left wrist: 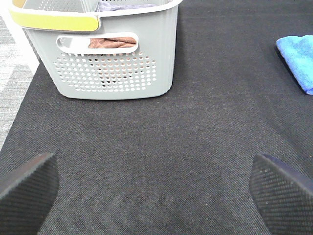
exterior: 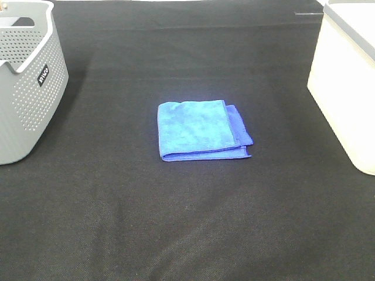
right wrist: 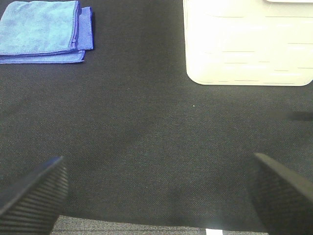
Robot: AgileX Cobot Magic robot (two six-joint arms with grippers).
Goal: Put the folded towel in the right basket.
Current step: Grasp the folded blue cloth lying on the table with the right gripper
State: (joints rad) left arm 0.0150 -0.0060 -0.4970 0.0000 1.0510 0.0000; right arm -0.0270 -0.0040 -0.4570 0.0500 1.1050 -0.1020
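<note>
A folded blue towel point(exterior: 202, 130) lies flat on the black cloth in the middle of the table. It also shows in the right wrist view point(right wrist: 44, 32) and, at the edge, in the left wrist view point(left wrist: 299, 60). The right basket point(exterior: 345, 82) is white and stands at the table's right edge; it also shows in the right wrist view point(right wrist: 247, 44). My left gripper point(left wrist: 154, 188) is open and empty, well back from the towel. My right gripper point(right wrist: 159, 191) is open and empty, near the table's front edge. Neither arm shows in the exterior high view.
A grey perforated basket point(exterior: 26, 82) stands at the left edge. In the left wrist view point(left wrist: 115, 49) it has a yellow-topped handle and holds brownish cloth. The black cloth point(exterior: 187, 222) covers the table.
</note>
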